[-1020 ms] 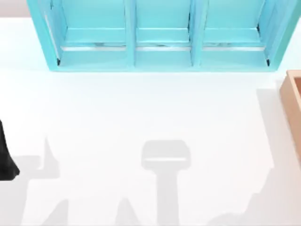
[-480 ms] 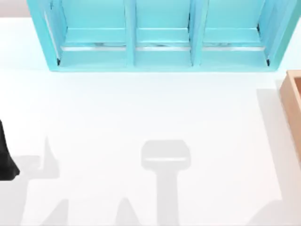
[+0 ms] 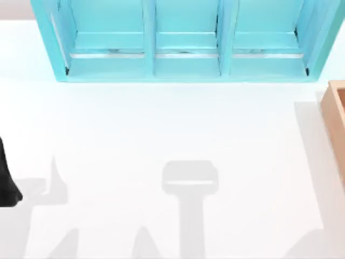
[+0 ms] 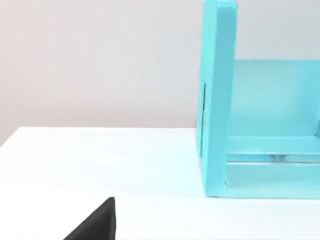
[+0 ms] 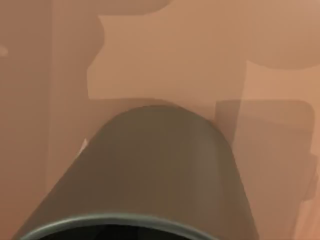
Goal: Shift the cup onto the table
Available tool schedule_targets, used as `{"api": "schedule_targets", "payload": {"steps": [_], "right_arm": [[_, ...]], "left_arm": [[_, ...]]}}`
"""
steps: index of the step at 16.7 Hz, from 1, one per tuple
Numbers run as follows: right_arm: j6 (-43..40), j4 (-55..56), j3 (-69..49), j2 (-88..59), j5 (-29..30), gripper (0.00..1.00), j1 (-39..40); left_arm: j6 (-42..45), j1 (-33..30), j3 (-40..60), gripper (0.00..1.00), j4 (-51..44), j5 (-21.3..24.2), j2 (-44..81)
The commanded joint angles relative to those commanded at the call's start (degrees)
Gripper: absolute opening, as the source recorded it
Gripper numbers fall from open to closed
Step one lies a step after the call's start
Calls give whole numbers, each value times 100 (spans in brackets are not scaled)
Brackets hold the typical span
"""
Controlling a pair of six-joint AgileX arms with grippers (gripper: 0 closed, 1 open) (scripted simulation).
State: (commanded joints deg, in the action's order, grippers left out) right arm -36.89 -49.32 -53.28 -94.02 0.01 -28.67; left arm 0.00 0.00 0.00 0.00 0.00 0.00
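The white bench (image 3: 161, 129) lies bare across most of the top view, crossed only by grey shadows of the arms. A turquoise shelf (image 3: 186, 40) with three bays stands along its far edge, and the corner of a tan wooden box (image 3: 335, 116) sits at the bench's right edge. The left arm (image 3: 6, 181) shows as a dark shape at the left edge of the top view, parked low and well apart from the shelf; in the left wrist view a black piece of the left pincer (image 4: 97, 224) juts in over the bench, with the shelf's end panel (image 4: 217, 100) standing upright beyond it, and I cannot tell whether that pincer is apart or together. In the right wrist view a dark grey cup (image 5: 150, 175) fills the near field, its rounded wall seen from close up against tan board that looks like the inside of the box, so the cup is probably in the box. The right pincer's state cannot be told.
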Motion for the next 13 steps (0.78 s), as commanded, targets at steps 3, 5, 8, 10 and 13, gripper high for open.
{"api": "schedule_targets", "payload": {"steps": [3, 5, 8, 10, 13], "right_arm": [[0, 0, 0, 0, 0, 47, 0], [0, 0, 0, 0, 0, 32, 0], [0, 0, 0, 0, 0, 10, 0], [0, 0, 0, 0, 0, 0, 0], [0, 0, 0, 0, 0, 0, 0]], "left_arm": [[0, 0, 0, 100, 0, 0, 0], [0, 0, 0, 100, 0, 0, 0], [0, 0, 0, 100, 0, 0, 0], [0, 0, 0, 100, 0, 0, 0], [0, 0, 0, 100, 0, 0, 0]]}}
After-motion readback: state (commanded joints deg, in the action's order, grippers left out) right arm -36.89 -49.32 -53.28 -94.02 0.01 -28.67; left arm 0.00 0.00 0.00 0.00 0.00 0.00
